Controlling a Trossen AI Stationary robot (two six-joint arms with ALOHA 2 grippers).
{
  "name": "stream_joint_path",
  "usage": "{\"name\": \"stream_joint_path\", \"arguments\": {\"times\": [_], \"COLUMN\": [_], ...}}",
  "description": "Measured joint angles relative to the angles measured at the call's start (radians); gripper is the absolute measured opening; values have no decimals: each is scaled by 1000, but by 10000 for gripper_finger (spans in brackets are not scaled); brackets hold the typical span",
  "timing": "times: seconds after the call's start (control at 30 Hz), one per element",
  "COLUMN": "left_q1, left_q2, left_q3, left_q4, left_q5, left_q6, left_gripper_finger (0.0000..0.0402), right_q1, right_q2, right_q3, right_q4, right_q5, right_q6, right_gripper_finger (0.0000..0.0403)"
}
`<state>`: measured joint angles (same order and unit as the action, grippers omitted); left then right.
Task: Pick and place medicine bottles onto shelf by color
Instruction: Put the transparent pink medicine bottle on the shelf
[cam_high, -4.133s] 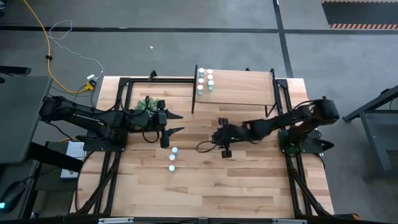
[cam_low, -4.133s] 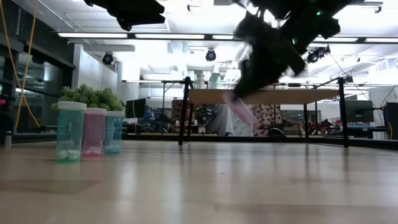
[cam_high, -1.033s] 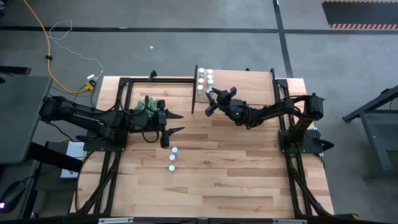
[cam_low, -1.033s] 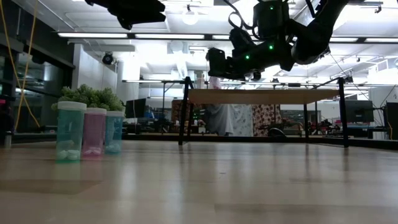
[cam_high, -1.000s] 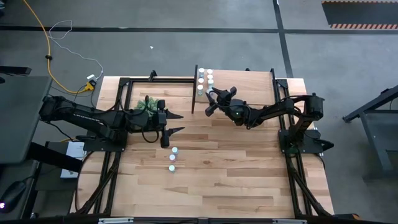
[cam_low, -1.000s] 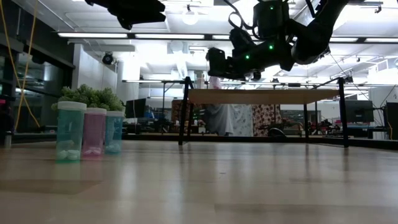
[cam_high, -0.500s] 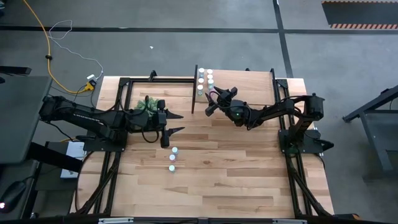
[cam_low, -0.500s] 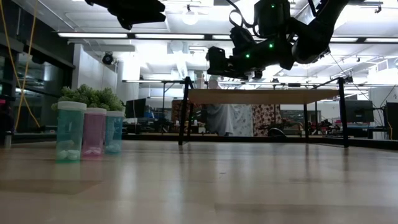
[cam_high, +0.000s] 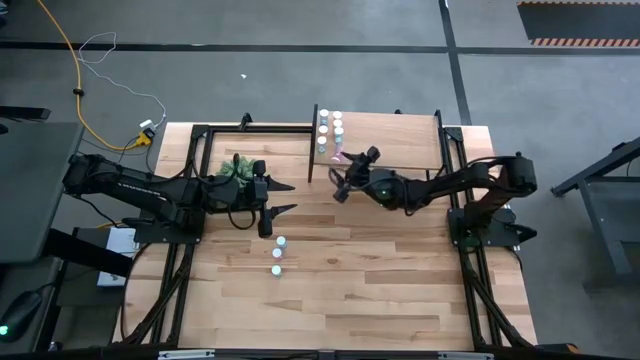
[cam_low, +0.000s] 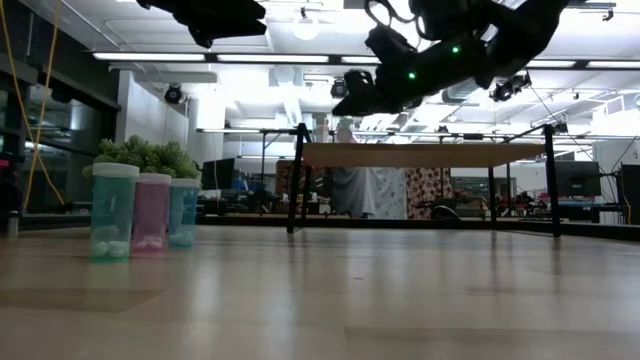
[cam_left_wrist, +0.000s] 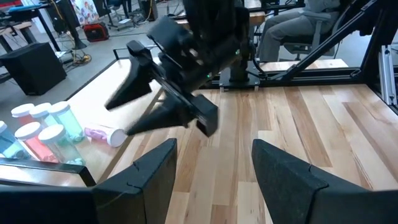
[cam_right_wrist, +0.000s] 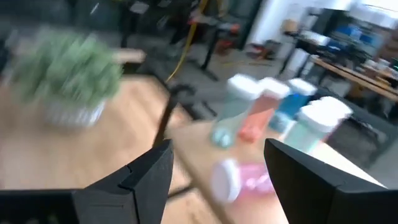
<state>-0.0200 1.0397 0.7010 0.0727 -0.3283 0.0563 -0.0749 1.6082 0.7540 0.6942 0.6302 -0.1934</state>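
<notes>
Right end effector (cam_high: 341, 183) fingers apart and empty just off the shelf (cam_high: 400, 140), pink bottle (cam_left_wrist: 104, 134) lying on its side on the shelf beside upright bottles (cam_left_wrist: 38, 127), shown by the wrist views and the high view, left end effector (cam_high: 281, 198) apart near the plant (cam_high: 236, 167), low view shows three bottles (cam_low: 140, 212) on the surface.

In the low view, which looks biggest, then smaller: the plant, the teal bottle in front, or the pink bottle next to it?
1. teal bottle
2. pink bottle; it stands farther back, so they may really match.
3. plant, mostly hidden behind the bottles, so unsure.
</notes>
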Motion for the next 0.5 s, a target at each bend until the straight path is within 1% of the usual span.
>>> {"name": "stream_joint_path", "arguments": {"times": [0.1, 0.2, 0.27, 0.4, 0.5], "left_q1": [0, 0, 0, 0, 0], "left_q2": [0, 0, 0, 0, 0], "left_q3": [0, 0, 0, 0, 0], "left_q4": [0, 2, 3, 5, 4], "left_q5": [0, 0, -1, -19, -23], "left_q6": [0, 0, 0, 0, 0], "left_gripper_finger": [200, 200, 200, 200, 200], "right_q1": [4, 4, -2, -4, -3], "right_q2": [-19, -18, -9, 4, 3], "right_q3": [15, 55, 85, 131, 151], "right_q4": [-143, -302, -370, -397, -393], "right_q5": [-55, -58, -40, 40, 52], "right_q6": [-106, -218, -291, -410, -455], "right_gripper_finger": [243, 243, 243, 243, 243]}}
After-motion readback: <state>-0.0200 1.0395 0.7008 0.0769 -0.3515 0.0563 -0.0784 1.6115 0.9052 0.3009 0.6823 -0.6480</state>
